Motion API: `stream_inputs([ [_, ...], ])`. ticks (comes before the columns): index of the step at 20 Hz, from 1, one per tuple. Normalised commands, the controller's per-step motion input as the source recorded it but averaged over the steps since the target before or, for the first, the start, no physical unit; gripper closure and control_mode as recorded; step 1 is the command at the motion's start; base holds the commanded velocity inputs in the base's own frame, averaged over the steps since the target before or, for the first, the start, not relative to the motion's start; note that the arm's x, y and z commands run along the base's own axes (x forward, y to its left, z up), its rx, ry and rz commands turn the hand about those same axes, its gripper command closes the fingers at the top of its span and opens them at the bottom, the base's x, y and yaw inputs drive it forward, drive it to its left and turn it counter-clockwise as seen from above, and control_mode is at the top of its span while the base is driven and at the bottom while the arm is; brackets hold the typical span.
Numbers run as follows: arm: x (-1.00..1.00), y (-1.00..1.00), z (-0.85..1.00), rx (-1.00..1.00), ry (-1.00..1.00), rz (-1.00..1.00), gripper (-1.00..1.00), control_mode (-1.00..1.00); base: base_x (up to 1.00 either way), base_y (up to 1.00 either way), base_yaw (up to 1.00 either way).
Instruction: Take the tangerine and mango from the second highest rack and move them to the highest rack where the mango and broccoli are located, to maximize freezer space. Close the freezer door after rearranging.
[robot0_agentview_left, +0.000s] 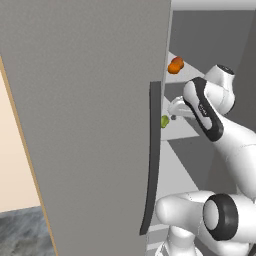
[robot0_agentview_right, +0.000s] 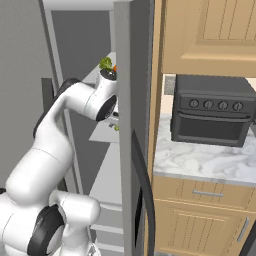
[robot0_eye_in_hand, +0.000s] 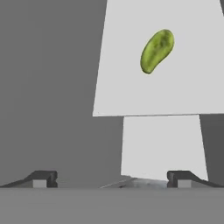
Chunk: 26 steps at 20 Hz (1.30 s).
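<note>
The lime-green mango (robot0_eye_in_hand: 156, 50) lies on the second highest rack (robot0_eye_in_hand: 183, 92), ahead of my gripper (robot0_eye_in_hand: 111, 179), which is open with nothing between its fingertips (robot0_eye_in_hand: 41, 179). From the left base view, the mango (robot0_agentview_left: 164, 121) sits near the front edge of that rack (robot0_agentview_left: 187, 131), just below and left of my hand (robot0_agentview_left: 176, 107). On the highest rack (robot0_agentview_left: 196, 66) the bright-orange tangerine (robot0_agentview_left: 172, 69) touches a darker reddish ball (robot0_agentview_left: 178, 61). The freezer's left door (robot0_agentview_left: 90, 125) is shut, its dark handle (robot0_agentview_left: 153, 160) facing the arm.
Broccoli (robot0_agentview_right: 105, 63) sits on the top shelf. The freezer's other door (robot0_agentview_right: 131, 100) stands open on the right, close to my arm. Beyond it are a marble counter (robot0_agentview_right: 200, 162) with a dark toaster oven (robot0_agentview_right: 212, 117). A lower shelf (robot0_eye_in_hand: 162, 144) lies under the mango's rack.
</note>
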Motion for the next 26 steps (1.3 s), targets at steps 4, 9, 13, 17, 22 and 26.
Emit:
stream_inputs([
  [4,0.44,0.00,-0.55,0.04,0.00,-0.08,-1.00,-1.00,0.00,0.00,0.00],
  [9,0.70,0.00,-0.50,0.01,0.00,-0.10,-1.00,-1.00,0.00,0.00,0.00],
  [13,0.70,0.00,-0.29,0.02,0.02,-0.10,-1.00,-1.00,0.00,0.00,0.00],
  [17,0.65,-0.02,-0.26,0.03,0.02,-0.08,-1.00,-1.00,0.00,0.00,0.00],
  [22,0.60,-0.17,-0.22,0.04,0.03,-0.06,-1.00,-1.00,0.00,0.00,0.00],
  [26,0.57,-0.28,-0.13,0.06,0.02,-0.04,-1.00,-1.00,0.00,0.00,0.00],
])
